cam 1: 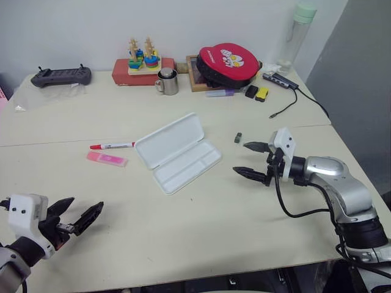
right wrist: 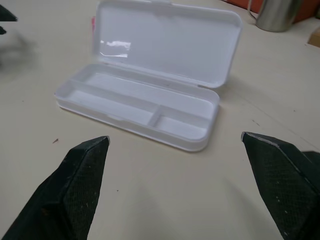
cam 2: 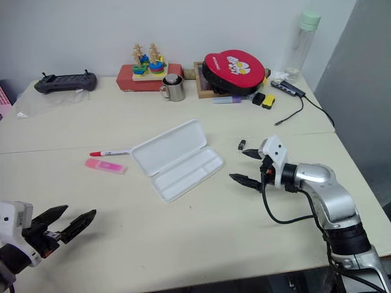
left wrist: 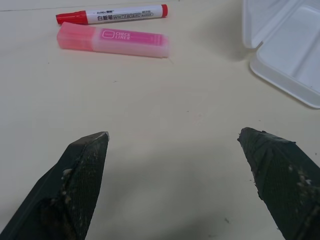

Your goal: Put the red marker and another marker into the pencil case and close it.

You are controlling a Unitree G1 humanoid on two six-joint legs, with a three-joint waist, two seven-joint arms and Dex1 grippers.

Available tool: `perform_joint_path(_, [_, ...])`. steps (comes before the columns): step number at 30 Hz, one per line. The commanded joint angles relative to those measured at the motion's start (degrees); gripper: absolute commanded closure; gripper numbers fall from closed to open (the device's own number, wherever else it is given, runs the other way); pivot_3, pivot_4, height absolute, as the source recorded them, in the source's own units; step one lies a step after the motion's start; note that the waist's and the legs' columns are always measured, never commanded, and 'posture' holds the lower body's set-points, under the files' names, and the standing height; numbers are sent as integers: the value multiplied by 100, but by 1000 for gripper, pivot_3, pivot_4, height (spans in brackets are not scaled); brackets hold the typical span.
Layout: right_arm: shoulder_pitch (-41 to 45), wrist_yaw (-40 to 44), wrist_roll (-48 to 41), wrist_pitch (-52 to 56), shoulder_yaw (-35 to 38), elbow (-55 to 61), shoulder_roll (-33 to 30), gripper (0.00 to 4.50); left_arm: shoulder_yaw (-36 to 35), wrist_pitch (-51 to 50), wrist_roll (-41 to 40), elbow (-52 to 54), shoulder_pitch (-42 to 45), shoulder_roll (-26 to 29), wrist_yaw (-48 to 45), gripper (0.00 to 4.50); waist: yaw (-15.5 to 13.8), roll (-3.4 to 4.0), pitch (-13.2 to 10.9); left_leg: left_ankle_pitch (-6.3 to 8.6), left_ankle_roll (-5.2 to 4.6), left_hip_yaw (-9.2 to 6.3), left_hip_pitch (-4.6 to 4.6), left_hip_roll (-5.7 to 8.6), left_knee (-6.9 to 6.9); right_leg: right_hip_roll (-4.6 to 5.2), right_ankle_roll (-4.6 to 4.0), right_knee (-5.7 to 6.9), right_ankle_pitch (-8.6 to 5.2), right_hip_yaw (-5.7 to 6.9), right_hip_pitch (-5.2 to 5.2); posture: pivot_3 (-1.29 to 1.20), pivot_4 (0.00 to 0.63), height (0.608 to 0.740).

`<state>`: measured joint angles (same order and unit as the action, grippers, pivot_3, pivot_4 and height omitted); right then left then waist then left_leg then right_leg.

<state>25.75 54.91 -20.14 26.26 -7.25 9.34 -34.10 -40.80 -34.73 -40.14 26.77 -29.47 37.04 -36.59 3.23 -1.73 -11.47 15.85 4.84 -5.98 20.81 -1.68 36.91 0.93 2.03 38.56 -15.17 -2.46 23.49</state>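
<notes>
Jaws of both grippers spread and empty, left gripper (cam 1: pixel 74 215) low over tabletop (cam 1: pixel 201 226), right gripper (cam 1: pixel 250 160) beside opened pencil case (cam 1: pixel 178 152), red marker (cam 1: pixel 112 146) and pink highlighter (cam 1: pixel 107 159) outside it

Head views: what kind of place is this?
Probably an office or lab bench: a pale table against a plain wall, cluttered with a handheld controller, a USB hub and a metal mug.

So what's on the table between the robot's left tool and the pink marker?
Nothing. In the left wrist view, only bare table lies between the open left tool and the pink highlighter, which lies flat beside the red marker.
</notes>
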Motion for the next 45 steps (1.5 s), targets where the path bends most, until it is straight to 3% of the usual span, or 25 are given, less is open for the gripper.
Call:
perform_joint_path(1, [604, 858, 315, -798, -522, -300, -82, 50, -68, 2, -8, 160, 86, 147, -55, 0, 10, 3, -2, 0, 0, 0, -1, 0, 0, 0, 0, 2, 1, 0, 0, 0, 150, 740])
perform_joint_path(13, [2346, 1958, 1648, -3593, -1623, -3605, 914, 50, -120, 68, 75, 187, 28, 160, -129, 0, 9, 3, -3, 0, 0, -4, -1, -2, -3, 0, -20, 4, 15, 6, 2, 0, 150, 740])
perform_joint_path(22, [2750, 2321, 2014, -4193, -1734, -4629, 1233, 50, -177, 152, 109, 322, -201, -26, -111, 0, 1, 5, -5, 0, 0, -7, 2, -2, -3, 1, -23, 4, 15, 8, 2, 0, 150, 740])
perform_joint_path(35, [3460, 2016, 2857, -4751, -1855, -6324, 1568, 50, -133, 217, 158, 427, -330, -245, -18, 0, 11, 7, -5, 0, 0, -4, -3, -2, -1, 0, -26, 14, 15, 5, 3, 0, 150, 740])
perform_joint_path(38, [3488, 2105, 2912, -4757, -1853, -6365, 1615, 505, -110, 221, 156, 429, -330, -259, 8, 0, 11, 6, -5, 0, 0, -4, -4, -2, 0, 0, -26, 15, 15, 5, 2, 0, 150, 740])
perform_joint_path(45, [3450, 2409, 2761, -4413, -1759, -6089, 1675, 2283, -43, 243, 205, 403, -285, -271, 35, 0, 11, 7, -5, 0, 0, -6, -7, -2, 0, 0, -26, 25, 15, 6, 2, 0, 150, 740])
